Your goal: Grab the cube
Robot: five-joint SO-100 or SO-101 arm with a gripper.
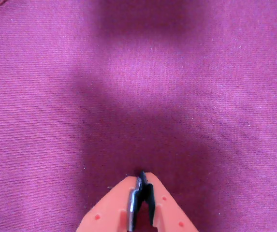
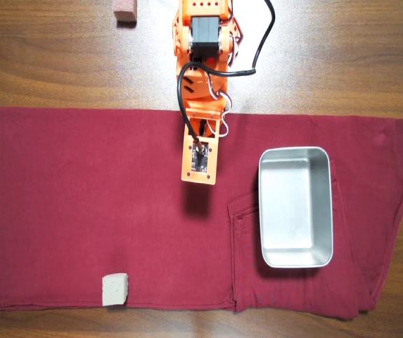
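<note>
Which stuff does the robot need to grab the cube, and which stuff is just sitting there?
For the job:
the cube
the gripper, shut with nothing in it

Just lying about:
the metal tray, empty
the reddish-brown block on the wooden table
the red cloth

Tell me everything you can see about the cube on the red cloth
The cube is a small, pale grey-beige block, speckled and foam-like, roughly cube-shaped. In the overhead view it sits flat on the dark red cloth near the cloth's lower left edge. Nothing else touches it. It lies far from the gripper and the metal tray, and does not appear in the wrist view.
</note>
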